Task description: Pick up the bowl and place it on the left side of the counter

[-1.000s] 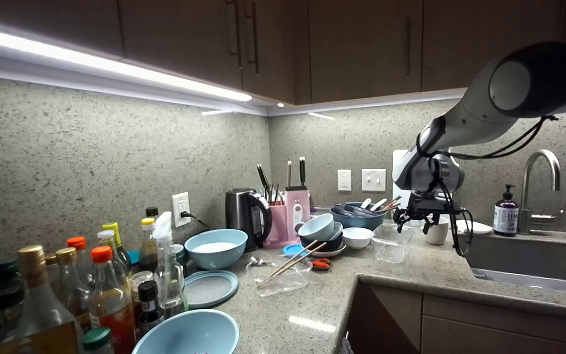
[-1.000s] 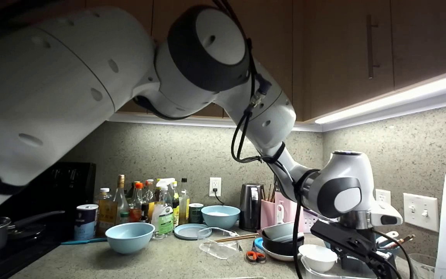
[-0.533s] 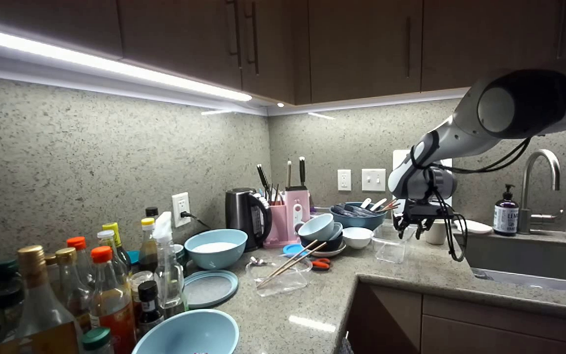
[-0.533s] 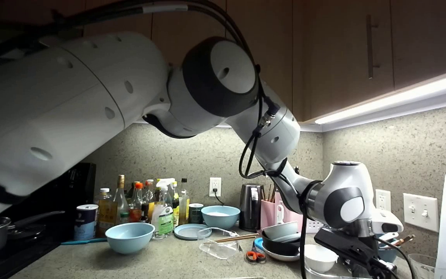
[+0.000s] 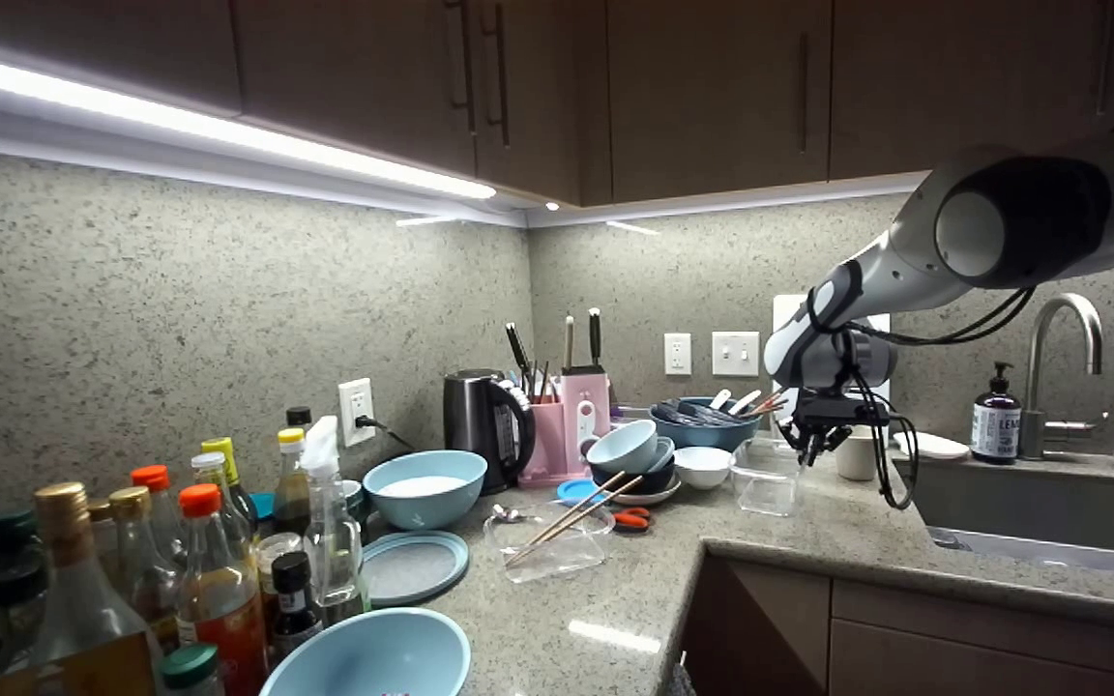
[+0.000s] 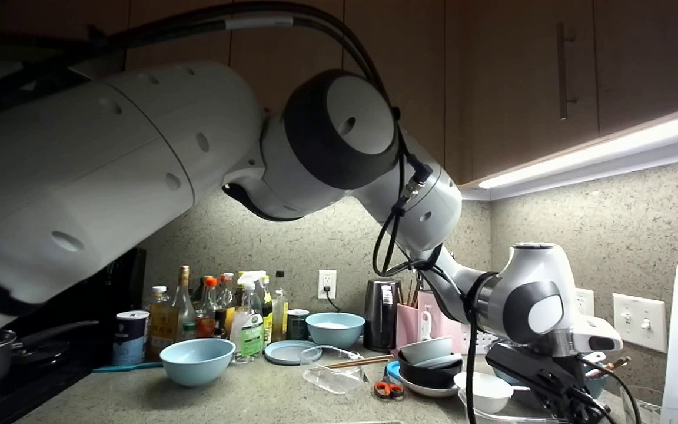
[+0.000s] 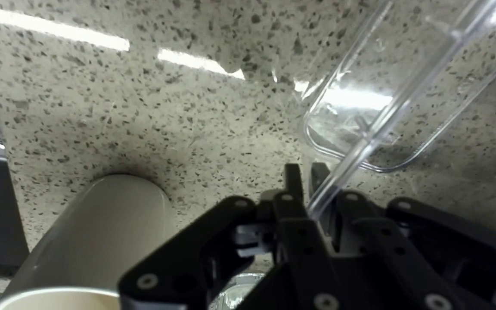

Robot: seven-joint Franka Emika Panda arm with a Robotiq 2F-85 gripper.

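In the wrist view my gripper (image 7: 305,168) is shut on the rim of a clear plastic container (image 7: 404,101), the rim running in between its narrow jaws. In an exterior view the same container (image 5: 765,495) stands on the speckled counter (image 5: 866,532), just below the gripper (image 5: 808,458). Several bowls show, and which one the task means I cannot tell: a white bowl (image 5: 704,467) beside the container, a light blue bowl (image 6: 198,360) at the front, another blue bowl (image 6: 335,328) near the kettle, and a tilted one (image 5: 623,447) on the stack.
A white mug (image 7: 110,228) stands close to the gripper, with the sink (image 5: 1031,512) beyond it. Orange-handled scissors (image 6: 388,390), chopsticks (image 5: 576,520) over another clear container, and a blue bowl of utensils (image 5: 702,425) are nearby. Bottles (image 6: 183,306) line the wall.
The arm has come down a little toward the counter. My gripper's fingers have closed together at the clear container's rim. The bowls have stayed where they were.
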